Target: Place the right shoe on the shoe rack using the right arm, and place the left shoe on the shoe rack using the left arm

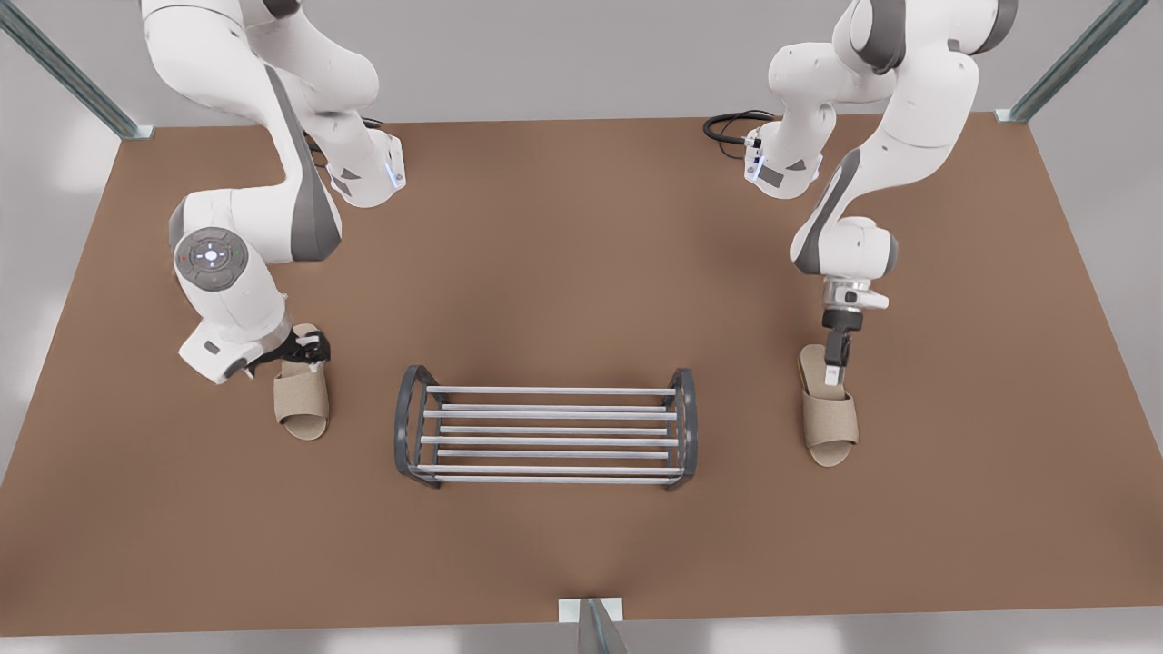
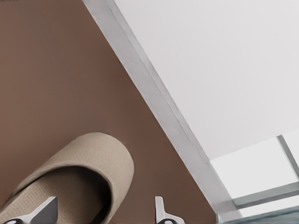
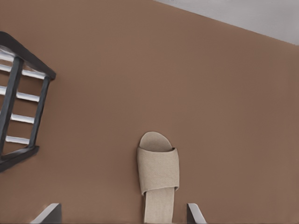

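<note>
Your right end effector [image 1: 312, 349] is sitting low over the heel of the right shoe [image 1: 302, 404] at the front view's left. Its arm is bending steeply down and its fingers are spreading wide, gripping nothing. Your left end effector [image 1: 832, 371] is pointing straight down at the left shoe [image 1: 829, 422] at the front view's right, fingers parted and released. Both shoes are lying flat on the worktop [image 1: 563, 254], either side of the shoe rack [image 1: 545, 431].

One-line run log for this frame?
left gripper: open over left slipper | right gripper: open over right slipper | shoe rack: bare
</note>
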Action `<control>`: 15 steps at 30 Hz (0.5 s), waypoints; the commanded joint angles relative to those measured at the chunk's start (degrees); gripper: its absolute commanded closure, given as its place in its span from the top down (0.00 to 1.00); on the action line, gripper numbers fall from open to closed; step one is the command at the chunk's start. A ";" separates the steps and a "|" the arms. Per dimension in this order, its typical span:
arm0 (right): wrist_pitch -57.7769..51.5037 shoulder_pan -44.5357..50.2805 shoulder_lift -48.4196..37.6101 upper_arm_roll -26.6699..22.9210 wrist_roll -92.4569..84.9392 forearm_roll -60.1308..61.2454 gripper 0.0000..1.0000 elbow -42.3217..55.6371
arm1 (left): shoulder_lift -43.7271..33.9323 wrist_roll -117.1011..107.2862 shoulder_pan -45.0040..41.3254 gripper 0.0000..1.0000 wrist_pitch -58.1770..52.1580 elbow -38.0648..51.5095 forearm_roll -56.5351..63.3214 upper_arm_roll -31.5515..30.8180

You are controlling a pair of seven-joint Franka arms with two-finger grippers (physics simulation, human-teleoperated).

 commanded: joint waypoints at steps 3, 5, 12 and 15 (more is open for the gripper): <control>41.03 -5.62 -11.19 -0.59 -22.06 -17.86 1.00 -21.66 | 0.32 5.81 0.03 1.00 1.90 2.17 -7.41 -0.17; 68.02 -14.41 -13.75 -0.68 -40.60 -24.01 1.00 -32.83 | 1.90 3.71 0.03 1.00 2.08 3.31 -7.49 -1.05; 90.56 -29.36 -9.01 -0.85 -42.64 -55.22 1.00 -36.28 | 4.98 -0.86 0.03 1.00 3.66 7.96 -7.67 -1.67; 90.30 -29.19 -2.95 -1.03 -42.82 -55.58 1.00 -33.91 | 5.25 -17.56 0.20 1.00 7.26 9.37 -7.32 -1.58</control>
